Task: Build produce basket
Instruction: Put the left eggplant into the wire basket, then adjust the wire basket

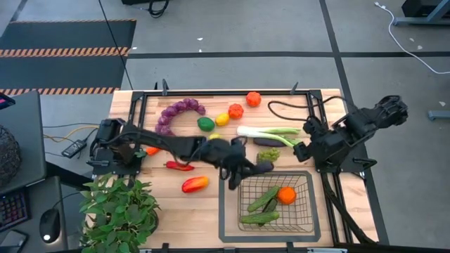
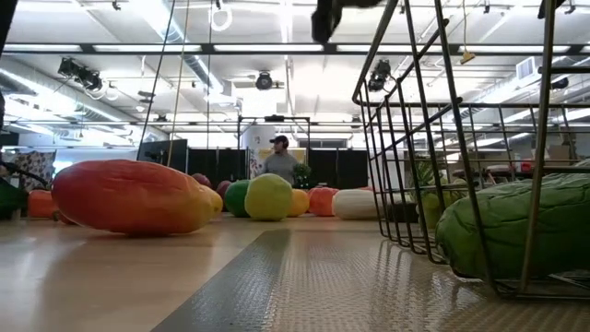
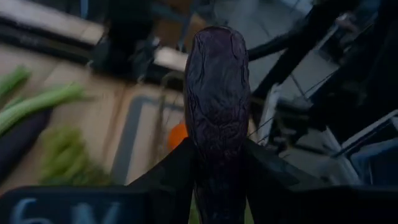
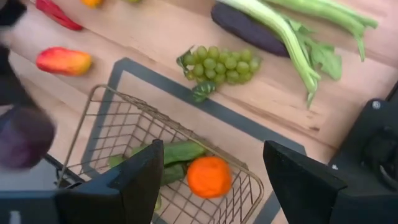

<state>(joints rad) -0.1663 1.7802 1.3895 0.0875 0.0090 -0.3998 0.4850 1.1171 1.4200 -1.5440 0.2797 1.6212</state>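
The wire basket (image 1: 228, 211) stands at the near right with three cucumbers (image 1: 261, 199) and an orange tomato (image 1: 286, 195) inside. My left gripper (image 1: 250, 167) reaches from the table's left, shut on a dark purple eggplant (image 3: 216, 93) that hangs over the basket's far left corner. In the right wrist view this eggplant (image 4: 23, 137) shows beside the basket rim (image 4: 112, 93). My right gripper (image 4: 211, 158) stands open above the basket's far right side, holding nothing. My left gripper pinches the eggplant's nearer end (image 3: 216, 177) between its two fingers (image 3: 177, 171). The fingers come from the table's left, slanting slightly down, and lie along the eggplant. The eggplant sticks out ahead of the fingers, lifted clear of table and basket.
Behind the basket lie green grapes (image 1: 267, 154), another eggplant (image 1: 267, 142) and a leek (image 1: 264, 131). Farther back are purple grapes (image 1: 176, 112), a lime (image 1: 205, 124), a lemon (image 1: 222, 119) and tomatoes (image 1: 235, 111). A red chili (image 1: 179, 166), a red-yellow fruit (image 1: 195, 184) and a potted plant (image 1: 119, 211) sit left.
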